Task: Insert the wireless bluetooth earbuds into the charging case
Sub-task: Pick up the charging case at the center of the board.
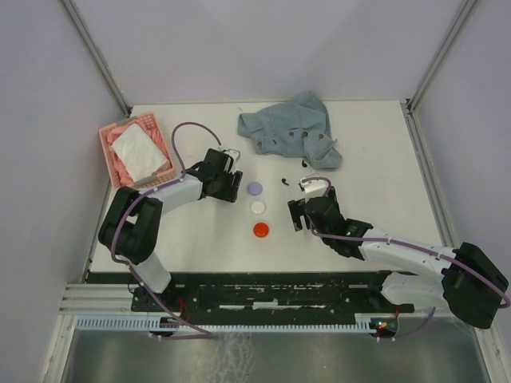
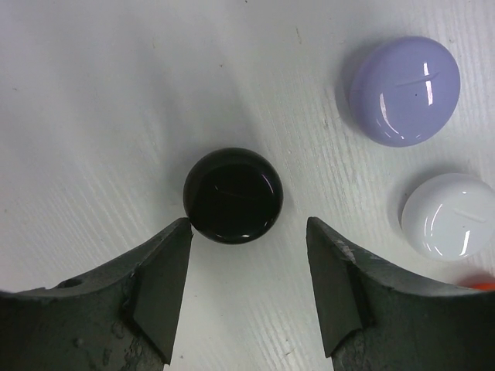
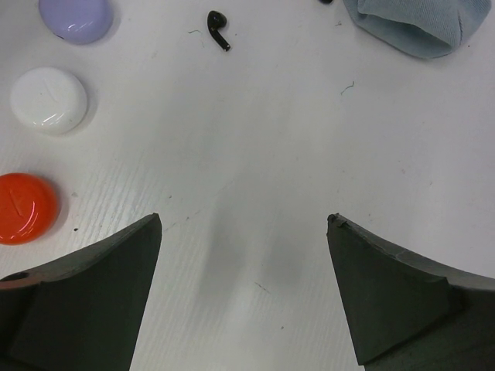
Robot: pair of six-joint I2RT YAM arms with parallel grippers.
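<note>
A black round charging case (image 2: 233,195) lies on the white table just ahead of my left gripper (image 2: 247,224). That gripper's jaws stand apart with bare table between them, and the left fingertip (image 2: 179,232) is almost at the case's rim. A black earbud (image 3: 217,28) lies far ahead of my right gripper (image 3: 244,220), which is wide open over bare table. In the top view the black earbud (image 1: 285,180) sits between the left gripper (image 1: 231,185) and the right gripper (image 1: 297,214). A second black earbud (image 1: 304,163) lies by the cloth.
Lilac (image 1: 255,188), white (image 1: 258,207) and red (image 1: 261,230) round cases lie in a column mid-table, all closed. A crumpled denim cloth (image 1: 291,132) lies at the back. A pink basket (image 1: 112,152) holding a white cloth stands at the back left.
</note>
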